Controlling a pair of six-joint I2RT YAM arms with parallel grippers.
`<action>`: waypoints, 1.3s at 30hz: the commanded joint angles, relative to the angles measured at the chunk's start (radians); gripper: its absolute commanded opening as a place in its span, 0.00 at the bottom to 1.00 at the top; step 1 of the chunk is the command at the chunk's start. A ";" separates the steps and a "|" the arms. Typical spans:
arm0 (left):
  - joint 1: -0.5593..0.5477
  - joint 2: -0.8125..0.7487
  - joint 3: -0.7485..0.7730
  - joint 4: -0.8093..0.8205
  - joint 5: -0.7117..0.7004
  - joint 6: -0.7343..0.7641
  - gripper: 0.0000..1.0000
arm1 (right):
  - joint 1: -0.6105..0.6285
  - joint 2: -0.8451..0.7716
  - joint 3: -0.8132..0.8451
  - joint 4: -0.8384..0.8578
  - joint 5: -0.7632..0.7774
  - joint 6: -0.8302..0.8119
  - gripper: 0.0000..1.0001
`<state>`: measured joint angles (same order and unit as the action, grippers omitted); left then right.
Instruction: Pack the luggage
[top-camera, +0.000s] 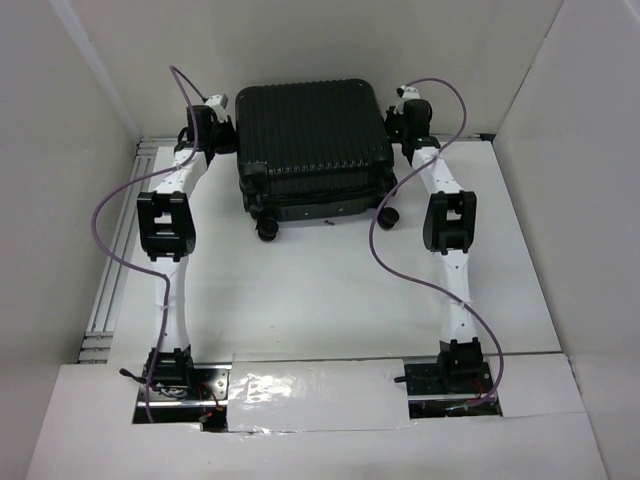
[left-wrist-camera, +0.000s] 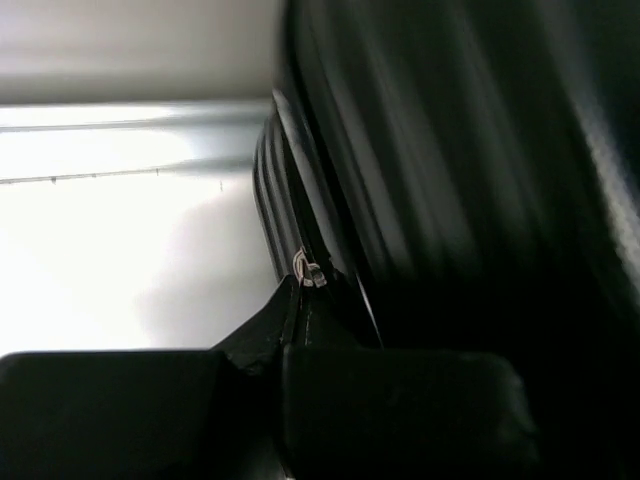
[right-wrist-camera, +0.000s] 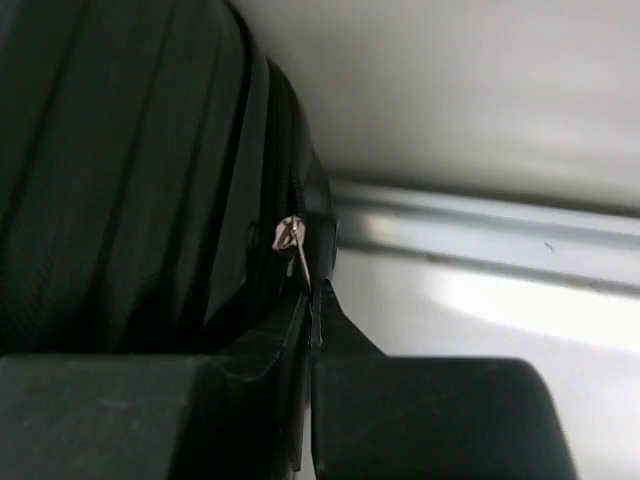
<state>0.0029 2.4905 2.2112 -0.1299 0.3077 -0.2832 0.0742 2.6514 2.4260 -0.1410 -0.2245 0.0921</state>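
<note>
The suitcase (top-camera: 312, 140) lies flat on the worktop (top-camera: 320, 300) with its lid down. It sits at the far end, away from the arm bases, with its wheels (top-camera: 268, 228) pointing back toward them. Laid this way, the zip seam runs round its sides where an arm can reach it from either flank — and there is one arm on each side of the suitcase, up near its far corners.

On the suitcase's left side, the left fingers (left-wrist-camera: 255, 335) are pressed together with their tips against the seam. The small silver left zip pull (left-wrist-camera: 308, 268) sits right at those tips and looks pinched, though the view is blurred. On the suitcase's right side, the right fingers (right-wrist-camera: 345, 335) are closed just as tight. The tab of the right zip pull (right-wrist-camera: 290, 238) hangs down into the slit between them — the clearer pinch of the two.

With the two shells together and both pulls held, I'd judge the packing has reached the zipping stage. Gripping both at once makes sense: each arm can draw its slider along the seam while the other's hold keeps the light suitcase from skating off. I cannot make out how much of the seam is already joined.
</note>
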 joint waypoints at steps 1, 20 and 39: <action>-0.049 0.065 0.084 0.258 0.013 -0.138 0.00 | -0.002 0.152 0.105 0.205 0.071 0.130 0.00; -0.081 -0.045 -0.031 0.688 0.237 -0.103 0.00 | 0.007 0.105 0.056 0.272 0.140 0.206 0.09; -0.320 -0.890 -1.006 0.526 0.384 0.168 0.00 | -0.068 -0.424 -0.082 -0.170 0.499 0.003 0.99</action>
<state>-0.2352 1.8397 1.2514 0.1390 0.4992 -0.1337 -0.0341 2.3028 2.3066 -0.2367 0.2050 0.1749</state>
